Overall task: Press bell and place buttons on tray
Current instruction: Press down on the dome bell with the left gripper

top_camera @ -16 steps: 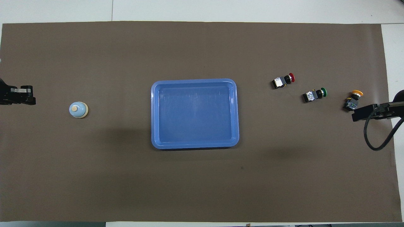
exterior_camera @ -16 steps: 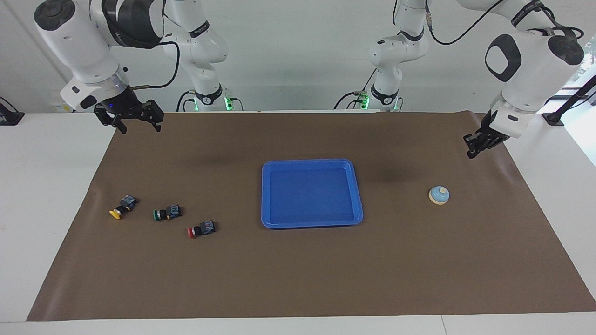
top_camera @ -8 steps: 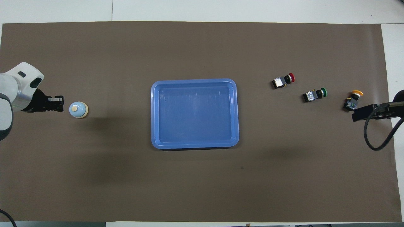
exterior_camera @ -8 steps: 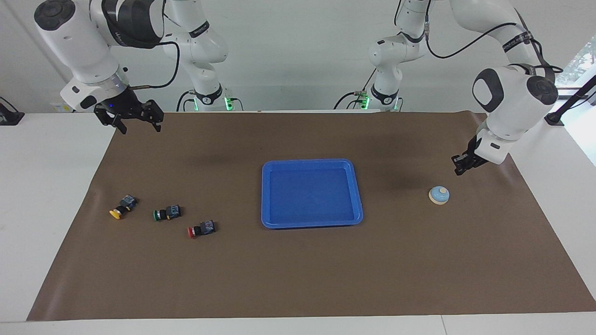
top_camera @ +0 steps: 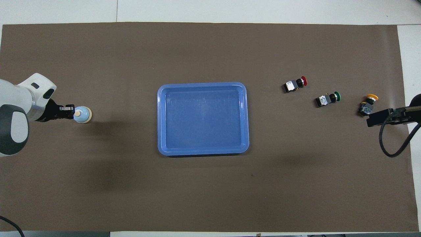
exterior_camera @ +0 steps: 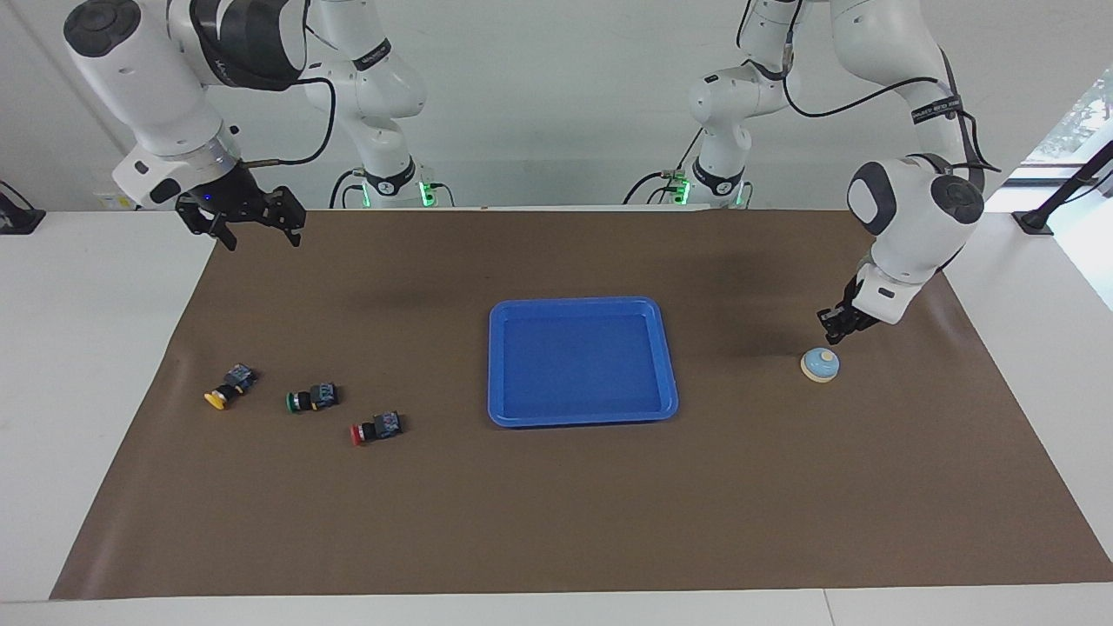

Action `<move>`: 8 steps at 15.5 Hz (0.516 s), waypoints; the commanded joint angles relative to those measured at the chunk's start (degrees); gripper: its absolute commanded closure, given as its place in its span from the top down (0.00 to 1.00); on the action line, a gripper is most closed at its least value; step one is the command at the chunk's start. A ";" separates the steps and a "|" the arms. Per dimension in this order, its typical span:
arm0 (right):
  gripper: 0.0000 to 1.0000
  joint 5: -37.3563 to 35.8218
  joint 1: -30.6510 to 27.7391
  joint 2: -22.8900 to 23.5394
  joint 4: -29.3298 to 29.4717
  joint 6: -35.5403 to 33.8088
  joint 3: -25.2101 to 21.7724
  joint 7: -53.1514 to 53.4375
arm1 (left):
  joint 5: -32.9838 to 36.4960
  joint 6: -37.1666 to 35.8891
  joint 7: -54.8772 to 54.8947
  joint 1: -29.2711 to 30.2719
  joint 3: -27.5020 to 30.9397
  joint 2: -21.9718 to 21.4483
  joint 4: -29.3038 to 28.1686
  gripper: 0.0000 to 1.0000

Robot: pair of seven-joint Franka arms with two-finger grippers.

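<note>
Facing view. The left gripper (exterior_camera: 833, 336) hangs just above the bell (exterior_camera: 820, 365), tips pointing down and drawn fully together, holding nothing; a small gap separates the tips from the bell's cream knob. The bell stands on the brown mat (exterior_camera: 556, 522) near the left arm's end of the table, about midway between the mat's robot-side edge and its opposite edge. The blue tray (exterior_camera: 581, 417) lies flat at the centre of the mat with nothing in it. Three buttons lie on their sides toward the right arm's end: the yellow button (exterior_camera: 228, 388) closest to that end of the mat, the green button (exterior_camera: 311, 398) next, the red button (exterior_camera: 376, 429) closest to the tray. The right gripper (exterior_camera: 256, 235) waits raised over the middle of the mat's edge at the right arm's end, jaws spread wide and holding nothing.

Overhead view. The left gripper (top_camera: 70, 112) overlaps the bell (top_camera: 84, 115) at its edge. The tray (top_camera: 203, 151) occupies the mat (top_camera: 210, 49) centre. The red button (top_camera: 295, 84), green button (top_camera: 327, 99) and yellow button (top_camera: 369, 104) form a slanted row, each well apart from the tray. The right gripper (top_camera: 378, 118) shows at the mat's edge beside the yellow button.
</note>
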 commanded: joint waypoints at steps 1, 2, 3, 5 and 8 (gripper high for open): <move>1.00 0.59 -0.59 -1.32 -1.24 -0.22 0.35 -1.25 | -0.30 3.58 -0.52 -0.22 0.17 0.57 -1.40 0.00; 1.00 0.59 -0.59 -1.32 -1.24 -0.22 0.35 -1.25 | -0.30 4.28 -0.52 -0.22 0.17 0.83 -1.75 0.00; 1.00 0.59 -0.59 -1.32 -1.24 -0.22 0.35 -1.25 | -0.30 5.51 -0.52 -0.22 0.17 1.19 -2.27 0.00; 1.00 0.59 -0.59 -1.32 -1.24 -0.22 0.35 -1.25 | -0.30 6.66 -0.43 0.13 0.17 1.45 -2.80 0.00; 1.00 0.59 -0.59 -1.32 -1.24 -0.22 0.35 -1.25 | -0.30 8.76 -0.17 0.22 0.17 3.12 -2.98 0.00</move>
